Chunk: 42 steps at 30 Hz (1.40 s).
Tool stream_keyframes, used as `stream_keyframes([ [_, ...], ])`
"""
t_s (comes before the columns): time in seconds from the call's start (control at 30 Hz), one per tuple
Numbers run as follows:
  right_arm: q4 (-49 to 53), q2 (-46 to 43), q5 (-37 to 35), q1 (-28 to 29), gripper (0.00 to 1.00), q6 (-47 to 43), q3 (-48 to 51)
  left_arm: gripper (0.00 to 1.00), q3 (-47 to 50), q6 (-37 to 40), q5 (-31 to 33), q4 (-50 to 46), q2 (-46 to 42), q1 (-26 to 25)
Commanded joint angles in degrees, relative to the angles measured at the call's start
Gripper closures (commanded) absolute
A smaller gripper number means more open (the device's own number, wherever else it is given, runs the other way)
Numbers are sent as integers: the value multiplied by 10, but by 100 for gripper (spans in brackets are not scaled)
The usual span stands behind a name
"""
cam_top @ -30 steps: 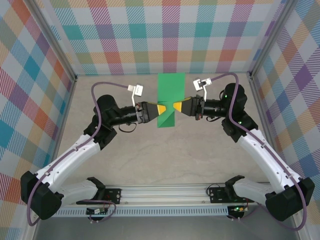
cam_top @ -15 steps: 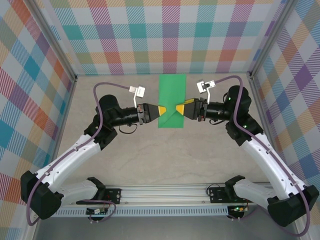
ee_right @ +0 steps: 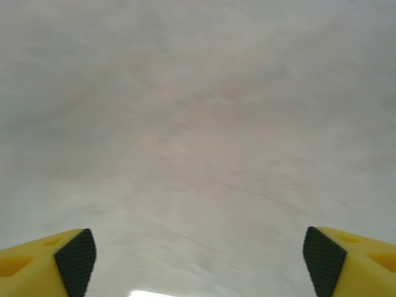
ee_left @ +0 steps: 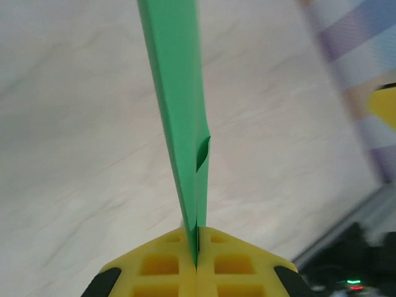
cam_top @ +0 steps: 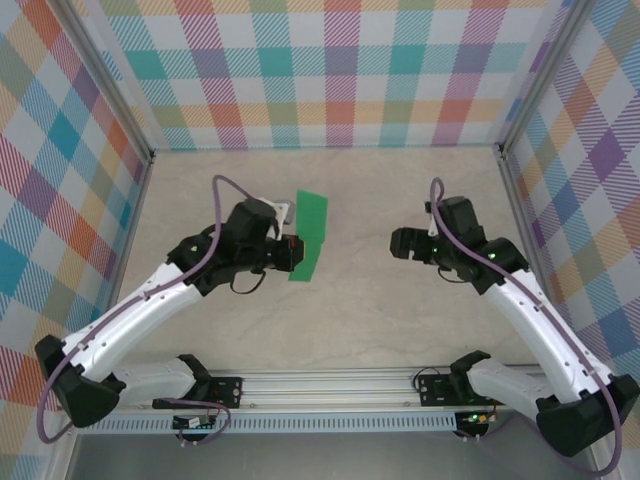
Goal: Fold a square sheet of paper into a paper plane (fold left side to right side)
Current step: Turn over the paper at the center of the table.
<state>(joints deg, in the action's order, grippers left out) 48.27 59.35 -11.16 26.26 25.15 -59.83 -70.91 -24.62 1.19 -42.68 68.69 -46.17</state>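
The square sheet of paper (cam_top: 308, 232), bright green, is folded into a narrow strip that tilts up off the table left of centre. My left gripper (cam_top: 293, 251) is shut on its near long edge. In the left wrist view the paper (ee_left: 176, 93) runs edge-on away from the yellow fingertips (ee_left: 154, 266), its two layers pinched at my left gripper (ee_left: 197, 257) and gaping slightly a little further out. My right gripper (cam_top: 395, 243) hovers apart from the sheet at right of centre. In its wrist view my right gripper (ee_right: 199, 260) is open wide with bare table between its fingers (ee_right: 74, 260).
The pale marbled table (cam_top: 350, 310) lies between the two arms. Checked walls (cam_top: 340, 70) close the back and both sides. A metal rail (cam_top: 330, 385) with the arm bases runs along the near edge.
The right gripper let go of the paper, opened and drew back to the right. The left gripper swung left and rolled, carrying the folded sheet, which now shows as a narrower tilted strip.
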Motion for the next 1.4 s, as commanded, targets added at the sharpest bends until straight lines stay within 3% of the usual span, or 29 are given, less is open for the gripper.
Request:
stream_keyframes([
  [0.0,96,12,-150,1,3,15,52,100,-89,-22,276,-251,75,-68],
  [0.1,83,13,-162,0,0,30,79,100,-198,-112,405,-428,192,-121],
  [0.2,76,13,-171,1,0,32,83,100,-313,-208,488,-596,332,-161],
  [0.53,77,-32,-167,-1,0,38,72,100,-389,-220,419,-548,534,-173],
  [0.83,65,-28,-149,-1,0,38,93,100,-385,-177,328,-447,616,-170],
  [0.93,58,-25,-139,-1,0,39,96,93,-393,-158,281,-417,637,-165],
  [1.17,54,-13,-115,0,0,36,91,56,-404,-124,176,-339,628,-141],
  [1.37,45,7,-74,0,0,29,88,34,-400,-96,63,-254,576,-108],
])
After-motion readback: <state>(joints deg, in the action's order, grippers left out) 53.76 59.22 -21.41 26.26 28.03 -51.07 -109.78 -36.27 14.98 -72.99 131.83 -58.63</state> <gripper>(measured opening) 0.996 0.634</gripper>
